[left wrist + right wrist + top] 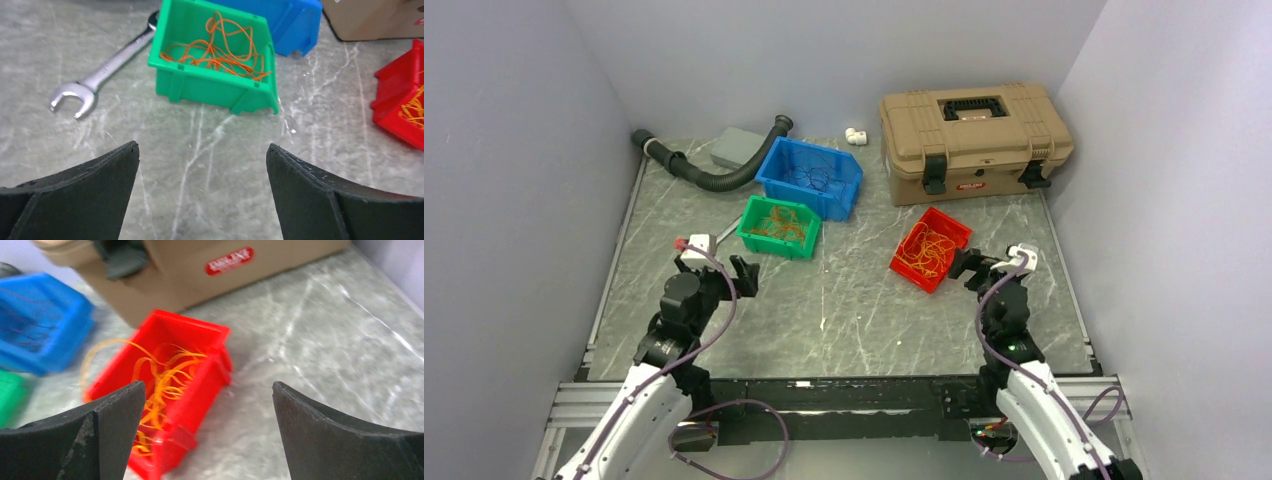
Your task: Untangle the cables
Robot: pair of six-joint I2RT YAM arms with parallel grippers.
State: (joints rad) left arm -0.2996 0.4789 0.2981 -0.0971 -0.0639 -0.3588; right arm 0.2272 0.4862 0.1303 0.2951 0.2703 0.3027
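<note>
Three bins, cables knotted in at least two, both pincers empty.
Orange cables lie snarled in the green bin, more in the red bin; the blue bin holds dark ones, too small to judge. Left pincer and right pincer hang spread wide above the tabletop, touching nothing.
</note>
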